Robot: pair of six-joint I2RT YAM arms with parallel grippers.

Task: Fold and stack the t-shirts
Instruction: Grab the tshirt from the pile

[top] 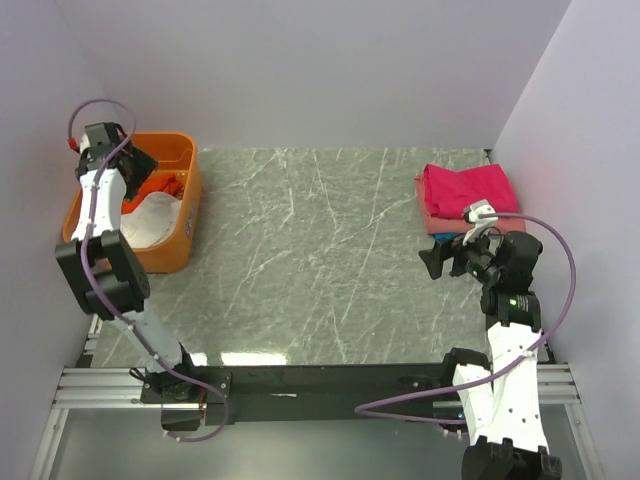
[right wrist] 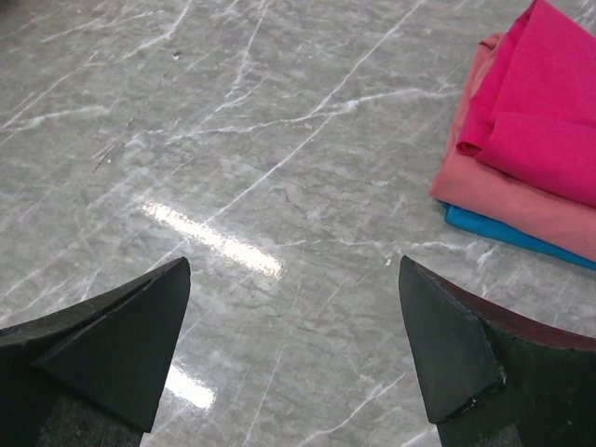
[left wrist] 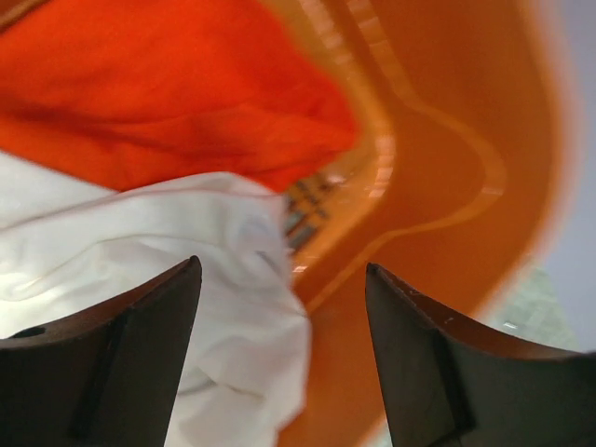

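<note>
Marbled table (top: 320, 250), folded stack (top: 465, 195) at right. Left gripper (left wrist: 282, 266) hangs agape over the basket's (top: 190, 212) white t-shirt (left wrist: 140, 242); right gripper (right wrist: 294, 261) idle, also agape. Next, likely: pinch cloth, lift out.

Only an edge of the blue t-shirt (right wrist: 503, 233) shows beneath the pink t-shirt (right wrist: 521, 191); both are cut off at 3 o'clock. The basket (left wrist: 447, 121) wall is blurred.

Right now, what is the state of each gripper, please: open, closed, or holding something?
Left gripper: jaws open, holding nothing, over the white t-shirt in the orange basket.
Right gripper: jaws open, holding nothing, above the table near the folded t-shirts.
</note>
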